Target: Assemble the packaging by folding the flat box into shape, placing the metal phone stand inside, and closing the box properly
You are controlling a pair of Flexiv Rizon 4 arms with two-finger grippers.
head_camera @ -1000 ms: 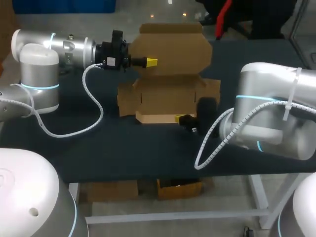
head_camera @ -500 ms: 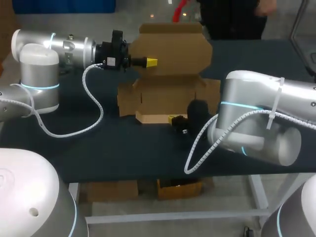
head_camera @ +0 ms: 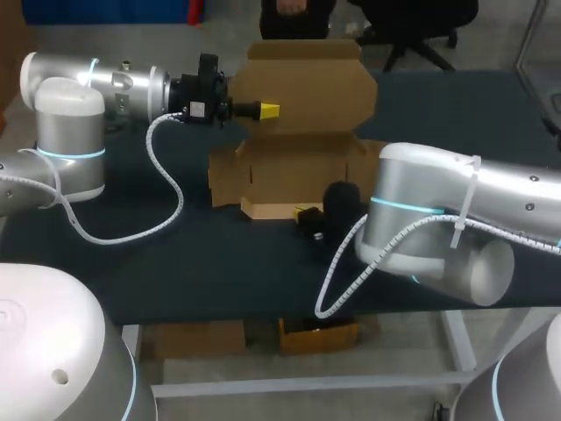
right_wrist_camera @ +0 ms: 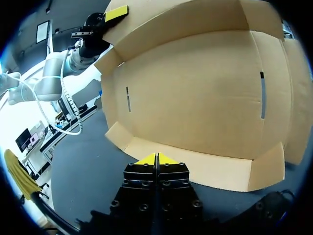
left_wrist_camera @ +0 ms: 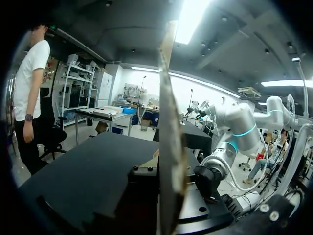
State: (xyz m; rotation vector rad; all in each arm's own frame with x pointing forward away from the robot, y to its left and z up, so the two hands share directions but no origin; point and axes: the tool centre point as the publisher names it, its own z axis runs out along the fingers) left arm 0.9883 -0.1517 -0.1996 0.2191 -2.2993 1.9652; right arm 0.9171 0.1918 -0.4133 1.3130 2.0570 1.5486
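Two silver arms are hanging over one dark table (head_camera: 175, 272), the left arm (head_camera: 96, 83) coming in from the left side and the right arm (head_camera: 438, 219) from the right. One cardboard box (head_camera: 298, 171) is sitting near the table's middle, partly folded, its shallow tray lying open and its lid flap (head_camera: 307, 83) standing upright at the back. Two grippers are attending it. The left gripper (head_camera: 267, 110) is pinching the upright flap by its side edge, the card running edge-on between its fingers. The right gripper (right_wrist_camera: 156, 159) is hovering low just before the box's front wall (right_wrist_camera: 195, 166), its yellow tips pressed together on nothing. The tabletop is showing plain, dark and matte.
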